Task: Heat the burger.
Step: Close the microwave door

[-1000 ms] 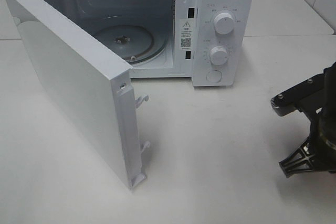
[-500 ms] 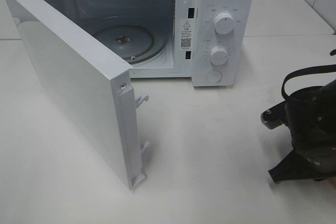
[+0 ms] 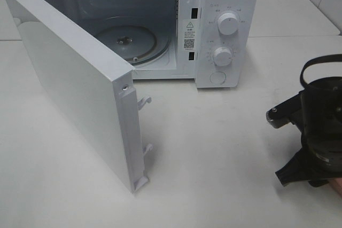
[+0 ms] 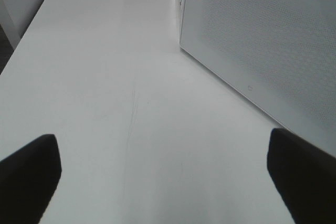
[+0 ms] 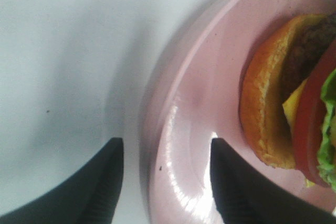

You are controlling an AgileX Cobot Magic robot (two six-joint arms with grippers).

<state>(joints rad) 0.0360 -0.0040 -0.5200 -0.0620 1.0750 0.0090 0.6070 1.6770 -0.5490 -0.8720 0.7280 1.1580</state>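
Straddling the rim of a pink plate (image 5: 184,145), the right gripper (image 5: 165,182) has its two dark fingers (image 5: 105,182) parted, one outside the rim over the table and one over the plate's inner surface; whether either touches the plate cannot be told. On that plate lies the burger (image 5: 294,103), showing its golden bun, dark patty, red layer and green lettuce, apart from both fingers. From the high camera the right arm (image 3: 315,126) sits at the near right edge of the white table (image 3: 214,158), hiding the burger; only a sliver of the plate shows beneath it. The left gripper (image 4: 163,177) hangs spread wide over bare table, holding nothing, beside the open door (image 3: 80,84) of the microwave (image 3: 224,30). Farther back, the microwave's cavity shows its glass turntable (image 3: 128,41).
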